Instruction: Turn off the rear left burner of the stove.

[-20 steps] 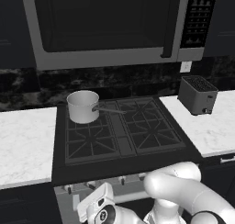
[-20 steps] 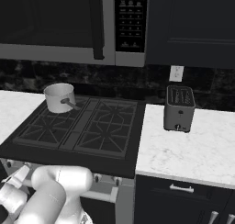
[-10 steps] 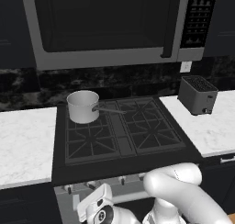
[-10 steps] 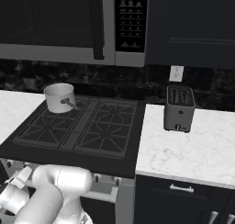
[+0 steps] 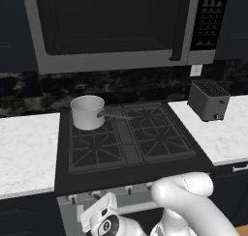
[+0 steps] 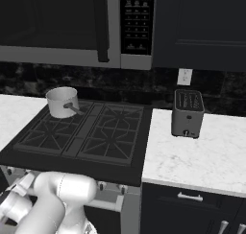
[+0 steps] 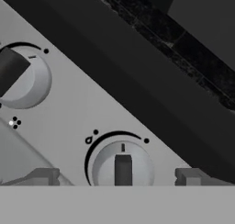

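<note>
The stove [image 5: 127,139] is a black gas cooktop with a silver front panel [image 7: 69,103]. A silver-grey saucepan [image 5: 87,112] sits on the rear left burner [image 5: 110,126], also seen at the back left [image 6: 54,119] from the other side. In the hand view my gripper [image 7: 117,177] is open and close against the panel. Its fingertips [image 7: 43,176] stand on either side of a round knob [image 7: 123,167] with a dark grip, apart from it. A second knob [image 7: 18,76] lies up and to the left. My hand [image 5: 100,216] hangs low in front of the stove's left side.
A dark microwave [image 5: 111,27] hangs above the cooktop. A dark toaster [image 5: 209,100] stands on the white marble counter [image 5: 227,138] to the right. More counter [image 5: 24,148] runs to the left. Dark cabinet drawers [image 6: 192,204] sit under the right counter.
My hand has edged slightly left under the front panel and the arm's elbow has shifted a little. Saucepan, toaster and stove are unmoved.
</note>
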You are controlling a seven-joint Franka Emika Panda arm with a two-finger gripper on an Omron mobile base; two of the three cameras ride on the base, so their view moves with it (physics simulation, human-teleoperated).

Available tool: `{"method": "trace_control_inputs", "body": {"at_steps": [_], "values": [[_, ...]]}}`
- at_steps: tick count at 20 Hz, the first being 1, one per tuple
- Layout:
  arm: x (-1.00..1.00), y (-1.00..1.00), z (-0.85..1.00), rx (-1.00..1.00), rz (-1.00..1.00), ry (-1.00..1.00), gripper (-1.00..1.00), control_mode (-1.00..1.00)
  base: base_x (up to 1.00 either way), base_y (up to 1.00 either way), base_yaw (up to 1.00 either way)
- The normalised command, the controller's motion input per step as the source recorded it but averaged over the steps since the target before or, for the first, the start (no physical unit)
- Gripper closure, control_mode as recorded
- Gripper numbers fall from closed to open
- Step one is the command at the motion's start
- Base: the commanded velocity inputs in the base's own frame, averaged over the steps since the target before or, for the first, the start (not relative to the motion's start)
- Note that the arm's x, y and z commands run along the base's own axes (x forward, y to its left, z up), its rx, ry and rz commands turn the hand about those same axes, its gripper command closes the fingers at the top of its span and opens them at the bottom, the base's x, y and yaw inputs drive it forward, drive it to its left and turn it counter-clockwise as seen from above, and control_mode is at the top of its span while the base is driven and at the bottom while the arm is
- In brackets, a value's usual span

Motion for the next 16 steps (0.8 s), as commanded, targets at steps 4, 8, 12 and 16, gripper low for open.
{"method": "trace_control_inputs", "body": {"at_steps": [4, 8, 12, 16], "values": [[0.08, 0.0, 0.0, 0.0, 0.0, 0.0, -1.0, -1.0, 0.0, 0.0, 0.0], [0.0, 0.0, 0.0, 0.0, 0.0, 0.0, -1.0, -1.0, 0.0, 0.0, 0.0], [0.0, 0.0, 0.0, 0.0, 0.0, 0.0, 1.0, -1.0, 0.0, 0.0, 0.0], [0.0, 0.0, 0.0, 0.1, -0.02, 0.0, 1.0, -1.0, 0.0, 0.0, 0.0]]}}
